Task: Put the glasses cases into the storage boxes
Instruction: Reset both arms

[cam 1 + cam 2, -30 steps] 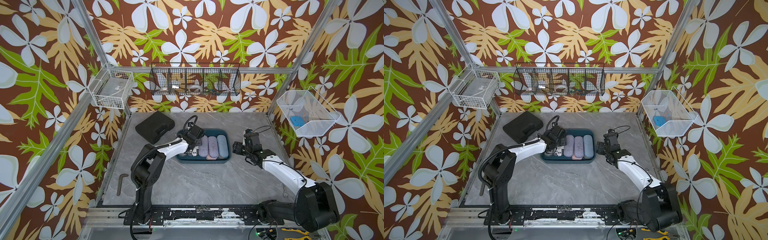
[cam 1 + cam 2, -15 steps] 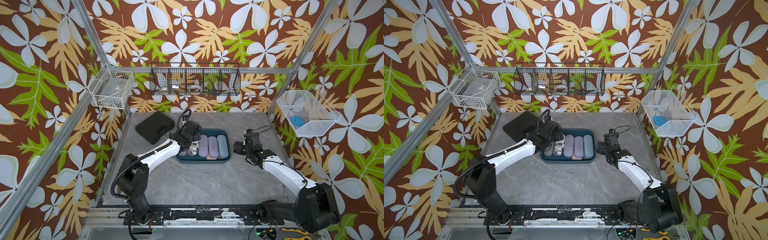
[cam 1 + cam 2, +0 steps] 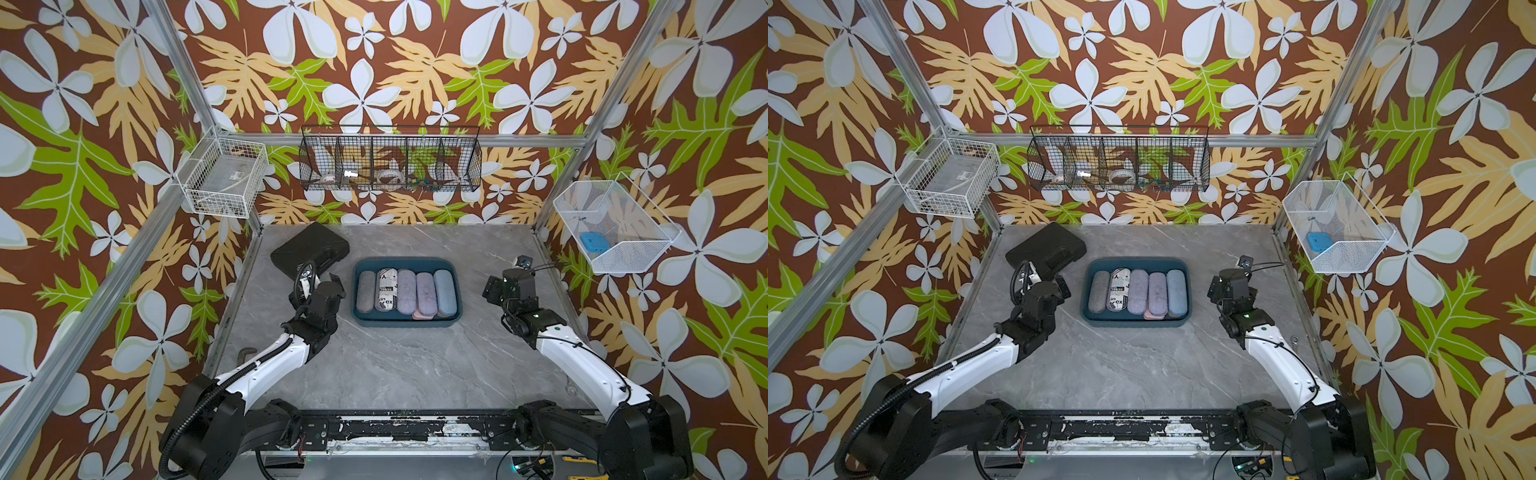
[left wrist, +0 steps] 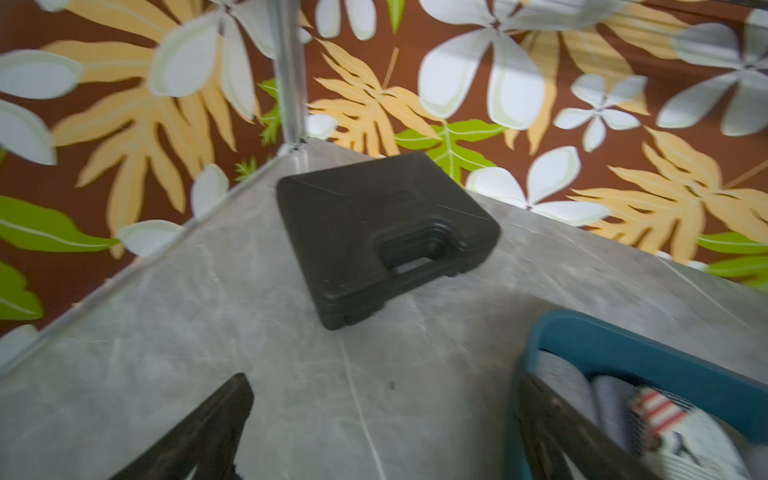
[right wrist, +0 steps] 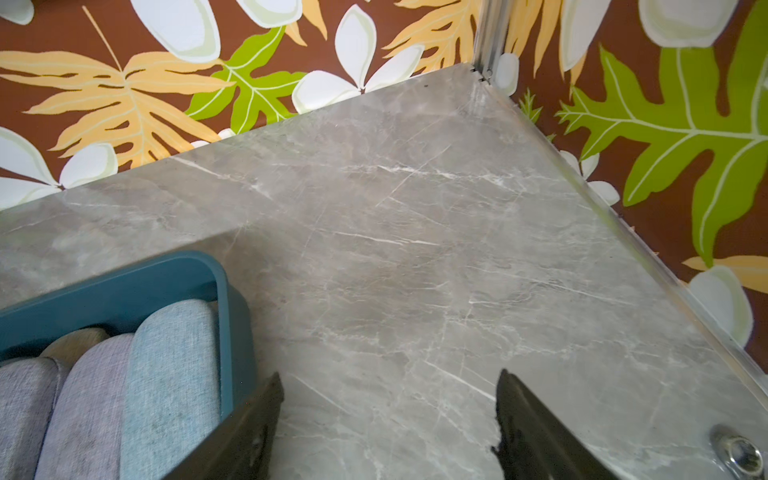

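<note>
we see the left pincer (image 3: 321, 277) spread wide and empty. it hangs over the table (image 3: 395, 365) in the narrow gap between the black moulded case (image 3: 309, 249) and the left wall of the teal storage box (image 3: 405, 323). the right pincer (image 3: 496, 289) is parted too, holding nothing, with one finger (image 5: 249, 424) close to the box's right rim. the glasses cases (image 3: 406, 291) lie side by side inside the box, packed wall to wall. a broad stretch of table runs from the box's front edge to the arm bases.
</note>
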You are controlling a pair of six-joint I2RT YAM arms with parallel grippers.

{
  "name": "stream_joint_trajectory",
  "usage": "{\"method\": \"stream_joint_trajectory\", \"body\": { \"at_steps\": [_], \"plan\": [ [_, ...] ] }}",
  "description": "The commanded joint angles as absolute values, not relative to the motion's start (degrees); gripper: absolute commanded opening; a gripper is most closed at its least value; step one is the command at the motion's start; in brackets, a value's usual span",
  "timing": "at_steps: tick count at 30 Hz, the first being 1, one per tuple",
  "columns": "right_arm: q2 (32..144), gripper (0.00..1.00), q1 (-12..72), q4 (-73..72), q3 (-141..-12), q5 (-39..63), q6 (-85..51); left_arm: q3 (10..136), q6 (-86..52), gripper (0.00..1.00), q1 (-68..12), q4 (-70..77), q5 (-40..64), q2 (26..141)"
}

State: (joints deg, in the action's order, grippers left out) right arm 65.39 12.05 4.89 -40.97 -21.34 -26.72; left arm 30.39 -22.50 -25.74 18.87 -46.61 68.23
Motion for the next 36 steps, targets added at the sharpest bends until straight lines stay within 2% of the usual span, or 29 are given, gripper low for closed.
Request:
{"method": "stream_joint_trajectory", "body": {
  "at_steps": [1, 3, 11, 14, 16, 20, 23, 24, 30, 32, 33, 35, 36],
  "plan": [
    [64.2, 0.81, 12.1, 1.6, -40.0, -24.5, -25.2, 24.7, -10.8, 1.0, -25.2, 40.6, -54.3, 68.7],
    [63.4, 0.81, 12.1, 1.4, -39.3, -24.8, -24.6, 22.6, -7.0, 1.0, -24.3, 47.2, -56.2, 70.2],
    [61.8, 0.81, 12.0, -0.3, -37.0, -26.1, -23.2, 20.8, -3.2, 1.0, -18.3, 49.0, -47.6, 70.0],
    [61.7, 0.81, 12.0, -2.1, -35.4, -26.9, -22.5, 17.2, -2.6, 1.0, -14.6, 54.5, -42.3, 69.6],
    [62.0, 0.8, 12.0, -5.0, -33.6, -27.6, -21.4, 17.3, -4.9, 1.0, -11.5, 50.9, -36.3, 68.8],
    [64.0, 0.8, 11.7, -9.1, -31.2, -28.7, -21.2, 12.0, -6.4, 1.0, -9.1, 59.7, -32.7, 70.9],
    [66.0, 0.8, 11.6, -12.3, -30.3, -29.1, -20.7, 10.9, -4.9, 1.0, -8.8, 67.6, -31.2, 76.5],
    [66.8, 0.8, 11.6, -13.7, -30.1, -29.6, -19.8, 12.8, -5.7, 1.0, -8.5, 62.8, -29.8, 76.4],
    [71.6, 0.8, 9.3, -22.9, -28.8, -32.8, -14.2, 11.6, -6.2, 1.0, -7.5, 64.7, -27.1, 76.2],
    [72.8, 0.8, 8.0, -25.2, -28.5, -31.1, -12.5, 8.6, -5.7, 1.0, -7.5, 69.3, -25.0, 77.1],
    [73.4, 0.8, 7.5, -26.0, -28.3, -30.5, -11.9, 6.8, -4.5, 1.0, -7.5, 77.8, -25.8, 79.9],
    [74.8, 0.8, 6.6, -28.2, -27.5, -30.0, -10.9, 8.7, -6.3, 1.0, -7.4, 69.2, -25.5, 77.2],
    [75.6, 0.8, 6.2, -29.4, -27.0, -30.0, -10.5, 8.0, -6.2, 1.0, -7.0, 72.9, -25.4, 78.6]
  ]
}}
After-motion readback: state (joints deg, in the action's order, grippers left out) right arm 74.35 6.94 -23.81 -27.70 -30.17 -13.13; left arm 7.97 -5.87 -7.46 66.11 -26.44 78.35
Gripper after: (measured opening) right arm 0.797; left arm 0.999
